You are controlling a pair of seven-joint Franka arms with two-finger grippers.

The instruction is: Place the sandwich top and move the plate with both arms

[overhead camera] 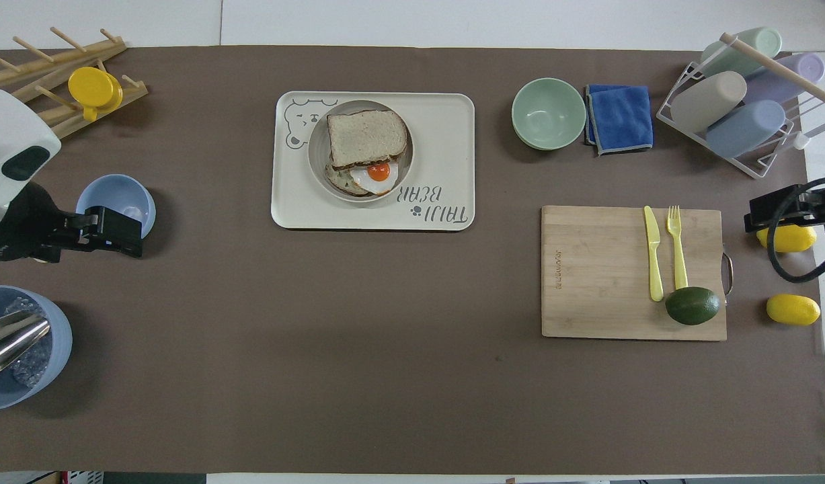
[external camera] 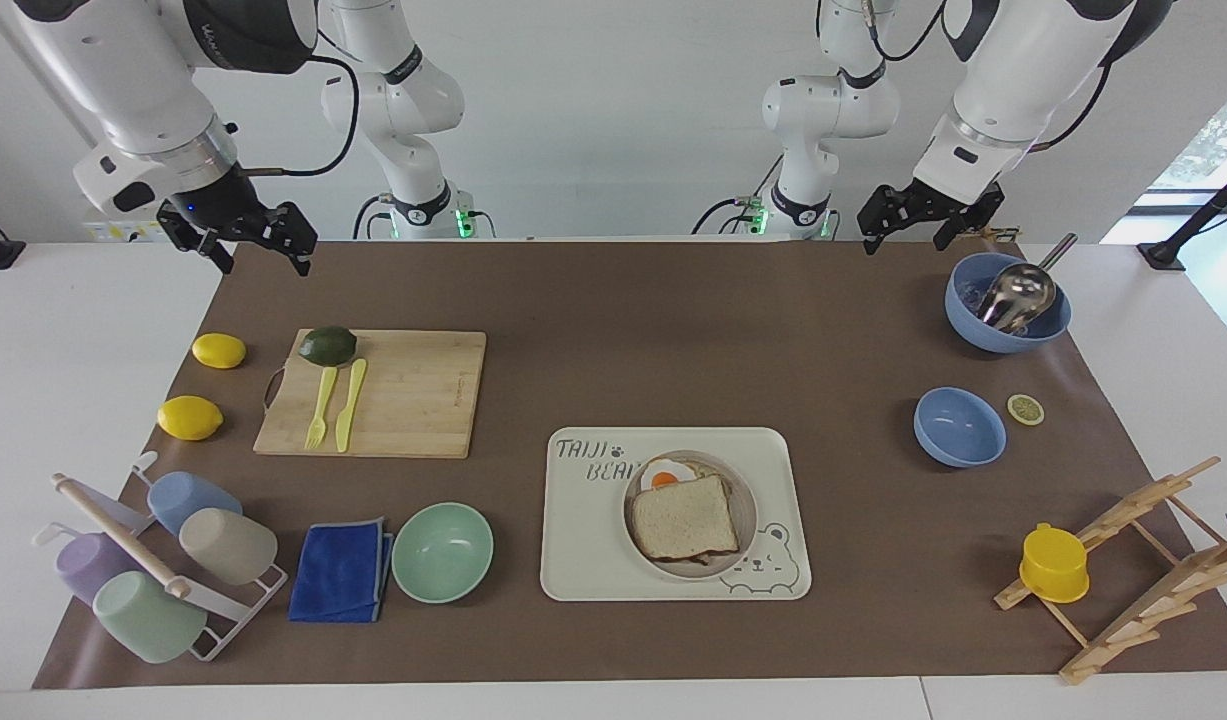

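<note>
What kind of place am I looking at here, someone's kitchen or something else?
Probably a robotics lab set up as a pretend kitchen. Two white robot arms stand at a bare table with a brown mat, and props are laid out neatly on it: a sandwich on a plate, a cutting board, a cup rack.

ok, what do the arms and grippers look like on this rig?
Both arms are glossy white jointed shells with dark joint bands, silver wrist rings and loose black cables. The left gripper and right gripper are black, two-fingered.

avocado on cutting board | blue bowl: perhaps ice
</note>
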